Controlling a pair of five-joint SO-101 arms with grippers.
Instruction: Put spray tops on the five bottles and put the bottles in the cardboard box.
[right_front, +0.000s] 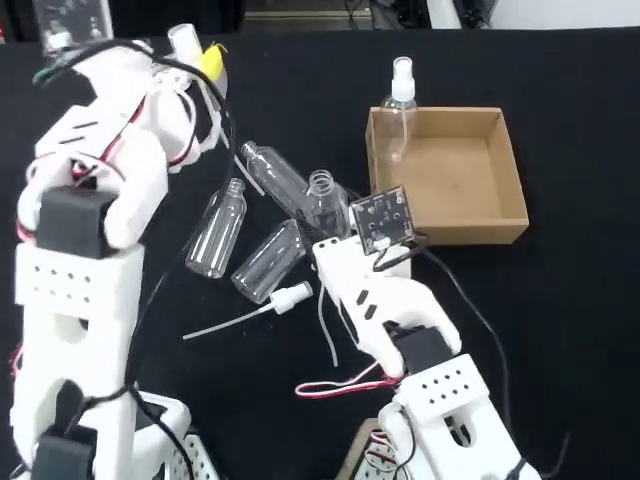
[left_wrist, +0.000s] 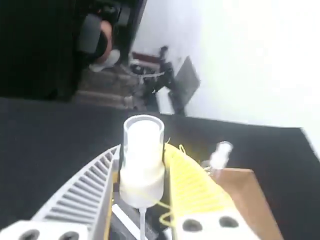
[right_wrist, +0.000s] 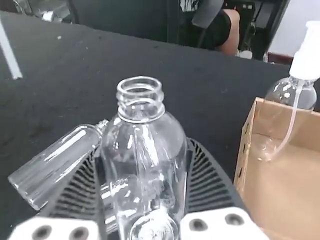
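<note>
Probably light, stiff, slick — the open bottle (right_wrist: 142, 140) is upright mid-bench, left of the box (right_front: 435, 112), right jaws clamped round its body; left jaws clamp a spray top (left_wrist: 143, 165), far left.

Gripper (right_wrist: 142, 210) clamps upright open bottle (right_wrist: 142, 150); cardboard box (right_wrist: 280, 175) beside.

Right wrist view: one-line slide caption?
Right gripper holds an uncapped bottle upright beside the cardboard box.
</note>
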